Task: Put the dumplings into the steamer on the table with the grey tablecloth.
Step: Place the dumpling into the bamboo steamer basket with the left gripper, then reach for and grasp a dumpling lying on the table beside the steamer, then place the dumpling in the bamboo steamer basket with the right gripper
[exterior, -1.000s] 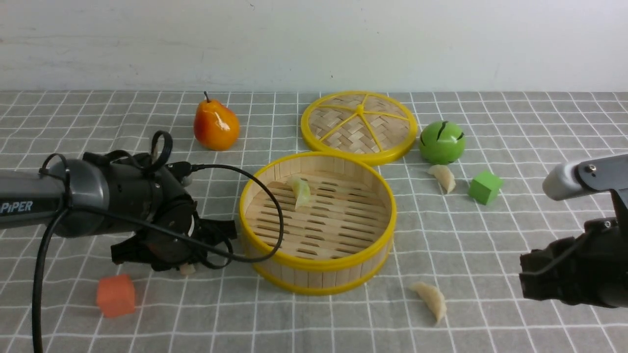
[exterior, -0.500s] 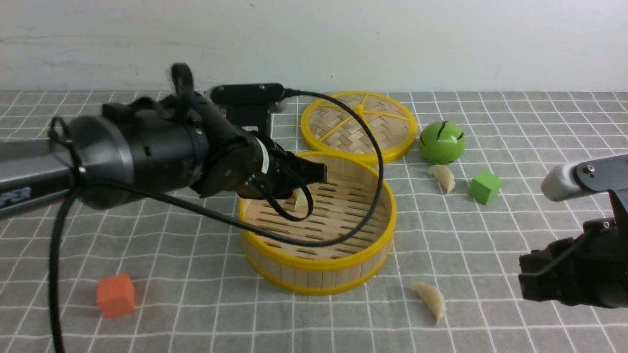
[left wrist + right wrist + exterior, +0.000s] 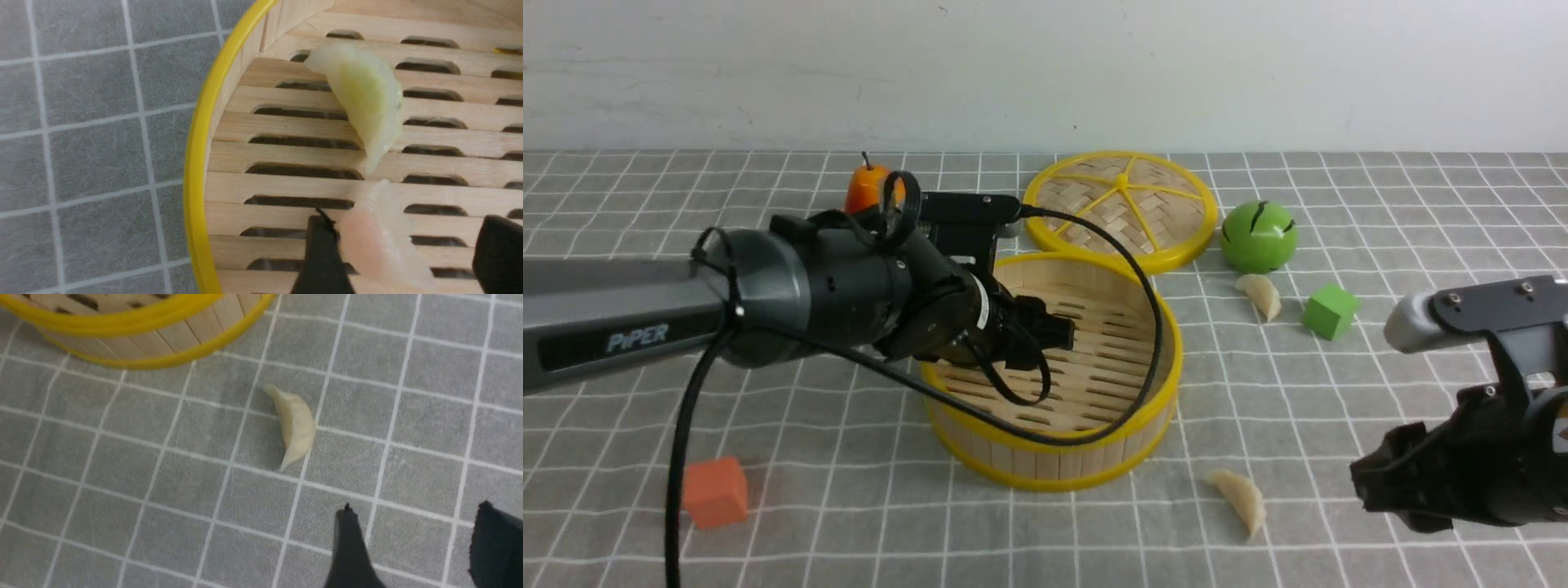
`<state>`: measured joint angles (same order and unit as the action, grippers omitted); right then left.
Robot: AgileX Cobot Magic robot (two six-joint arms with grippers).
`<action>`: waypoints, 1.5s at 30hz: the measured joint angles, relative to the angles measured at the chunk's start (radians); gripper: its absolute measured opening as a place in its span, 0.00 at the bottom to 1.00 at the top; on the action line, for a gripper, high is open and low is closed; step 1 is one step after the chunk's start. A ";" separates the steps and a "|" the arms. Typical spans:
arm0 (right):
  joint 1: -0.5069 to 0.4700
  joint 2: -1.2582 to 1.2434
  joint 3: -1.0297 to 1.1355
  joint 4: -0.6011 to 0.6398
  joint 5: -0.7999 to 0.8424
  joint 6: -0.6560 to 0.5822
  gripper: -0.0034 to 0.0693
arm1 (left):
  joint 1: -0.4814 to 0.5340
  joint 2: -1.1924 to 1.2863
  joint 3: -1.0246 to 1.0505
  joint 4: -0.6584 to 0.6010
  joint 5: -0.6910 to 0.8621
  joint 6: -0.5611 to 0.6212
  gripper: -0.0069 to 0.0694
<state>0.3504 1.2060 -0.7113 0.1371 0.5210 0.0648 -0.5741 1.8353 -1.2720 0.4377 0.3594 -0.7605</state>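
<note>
The steamer (image 3: 1168,384) stands mid-table on the grey tablecloth (image 3: 1421,204). My left gripper (image 3: 1054,331) hangs inside it, open. A pinkish dumpling (image 3: 376,241) lies between its fingers on the slotted floor, against one finger and clear of the other. A greenish dumpling (image 3: 363,102) rests just beyond it. One cream dumpling (image 3: 1241,502) lies on the cloth in front of the steamer, right of centre. Another cream dumpling (image 3: 1262,296) lies farther back. My right gripper (image 3: 1372,482) is open and empty, low over the cloth, right of the near cream dumpling (image 3: 296,424).
The woven lid (image 3: 1119,200) lies behind the steamer. A green round fruit (image 3: 1258,237) and a green cube (image 3: 1330,311) sit at the right. An orange cube (image 3: 715,492) sits front left. A pear (image 3: 870,184) is half hidden behind my left arm.
My left arm rose from the cloth left of the steamer, swung over its rim and down inside, and its jaws opened. My right arm dipped slightly toward the cloth.
</note>
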 joint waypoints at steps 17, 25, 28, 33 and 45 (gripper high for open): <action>0.015 0.564 -0.294 0.202 0.004 -0.236 0.64 | -0.108 -0.850 0.155 -0.012 0.557 0.151 0.07; 0.021 0.624 -0.404 0.188 0.131 -0.250 0.28 | -0.108 -1.387 0.535 0.001 0.536 0.121 0.07; 0.028 0.600 -0.489 0.192 0.231 -0.250 0.29 | -0.108 -1.517 0.678 -0.004 0.499 0.090 0.07; 0.114 0.597 -0.680 0.204 0.277 -0.289 0.29 | -0.108 -1.606 0.903 -0.021 0.350 0.067 0.07; 0.162 0.826 -0.777 0.180 0.063 -0.325 0.37 | -0.108 -1.606 0.978 -0.014 0.223 0.060 0.07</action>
<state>0.5120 2.0323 -1.4887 0.3169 0.5842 -0.2599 -0.6826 0.2291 -0.2944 0.4242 0.5823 -0.7006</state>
